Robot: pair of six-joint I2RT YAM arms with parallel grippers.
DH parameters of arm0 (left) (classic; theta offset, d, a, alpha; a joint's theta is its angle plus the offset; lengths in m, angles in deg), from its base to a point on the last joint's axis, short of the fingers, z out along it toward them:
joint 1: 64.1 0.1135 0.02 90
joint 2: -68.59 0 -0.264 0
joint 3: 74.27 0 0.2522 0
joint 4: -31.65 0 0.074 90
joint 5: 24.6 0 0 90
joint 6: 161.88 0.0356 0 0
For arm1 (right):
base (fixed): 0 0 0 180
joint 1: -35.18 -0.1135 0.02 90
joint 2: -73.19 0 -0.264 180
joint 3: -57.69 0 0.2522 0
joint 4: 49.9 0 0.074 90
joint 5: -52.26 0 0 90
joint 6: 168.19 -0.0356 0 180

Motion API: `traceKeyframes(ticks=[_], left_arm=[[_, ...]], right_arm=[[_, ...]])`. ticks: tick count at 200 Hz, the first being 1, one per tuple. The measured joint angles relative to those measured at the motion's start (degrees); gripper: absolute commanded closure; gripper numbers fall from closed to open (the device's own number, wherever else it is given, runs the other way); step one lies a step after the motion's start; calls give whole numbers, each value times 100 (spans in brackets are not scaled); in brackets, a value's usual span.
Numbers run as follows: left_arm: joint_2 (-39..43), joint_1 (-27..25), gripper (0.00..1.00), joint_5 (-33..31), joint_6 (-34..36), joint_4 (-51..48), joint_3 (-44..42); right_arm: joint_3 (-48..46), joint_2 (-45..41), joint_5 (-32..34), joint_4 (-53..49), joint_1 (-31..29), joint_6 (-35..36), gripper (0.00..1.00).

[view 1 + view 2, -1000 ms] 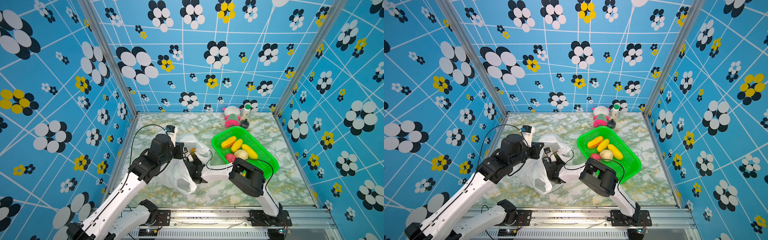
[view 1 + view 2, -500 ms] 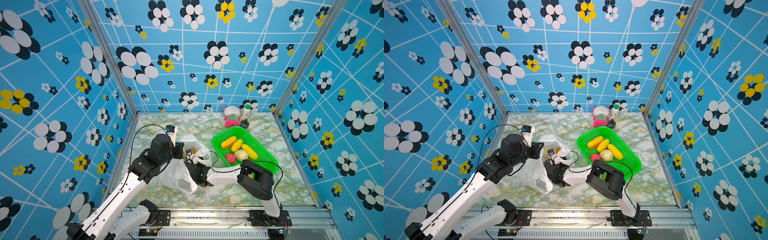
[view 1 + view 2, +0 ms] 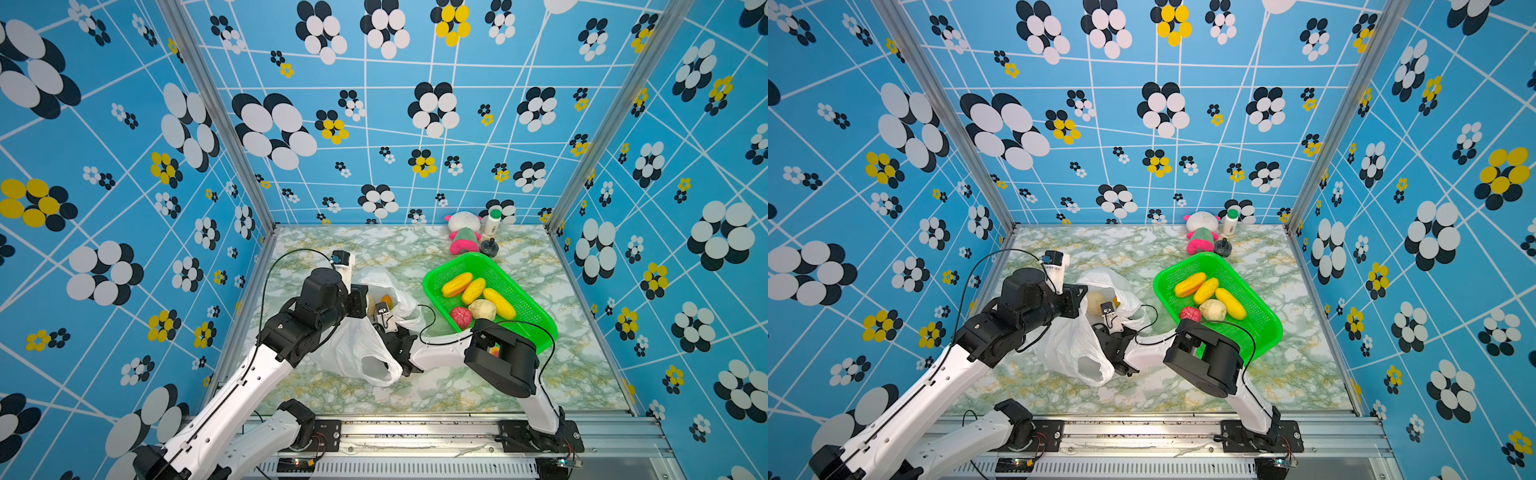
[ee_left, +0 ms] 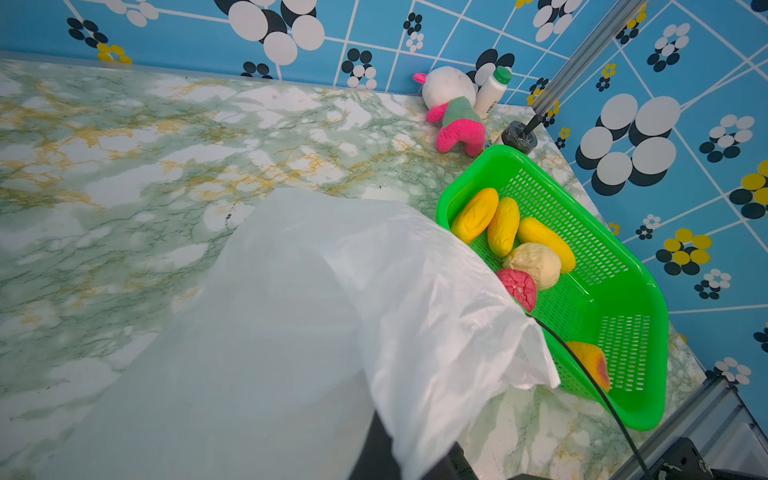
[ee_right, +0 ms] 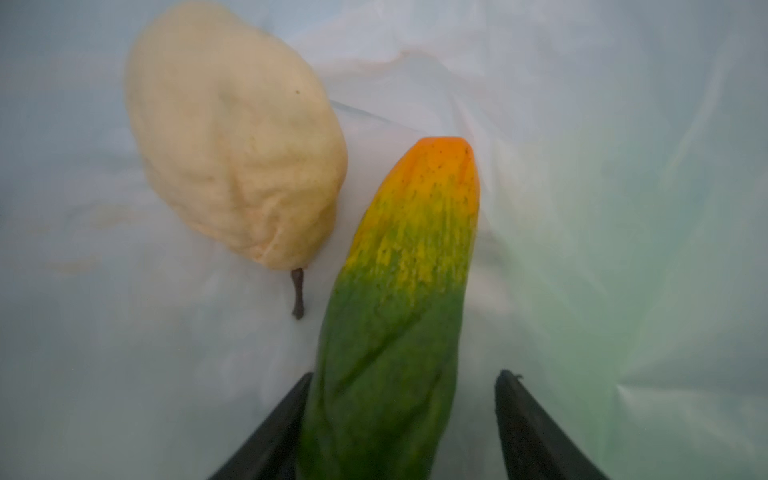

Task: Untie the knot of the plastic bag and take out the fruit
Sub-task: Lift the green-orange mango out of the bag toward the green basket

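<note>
The marbled table [image 3: 374,245] carries the plastic bag [image 3: 353,349] in its left half, mouth open, just beside the green basket [image 3: 513,286] near the right edge. The left hand [image 3: 359,301] is clamped on the bag's rim, holding it up. Inside the bag the right hand [image 5: 407,374] stands partly wide astride a green-to-orange oblong fruit [image 5: 399,270], one finger touching it, the other clear. A beige fruit [image 5: 237,166] lies just beside it. Six fruit pieces [image 4: 536,266] lie in the basket.
</note>
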Motion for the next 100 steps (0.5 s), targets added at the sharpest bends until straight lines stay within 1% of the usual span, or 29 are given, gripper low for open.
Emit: traceKeyframes(ticks=[14, 35, 70, 100], left_arm=[[0, 0, 100, 0, -2, 0, 0], [0, 0, 100, 0, 0, 0, 0], [0, 0, 100, 0, 0, 17, 0], [0, 0, 100, -2, 0, 22, 0]], right_arm=[[-26, 0, -101, 79, 33, -13, 53], [-168, -68, -297, 273, 63, 39, 59], [-763, -627, -697, 431, 44, 177, 65], [-1115, -1329, -918, 664, -129, 503, 66]])
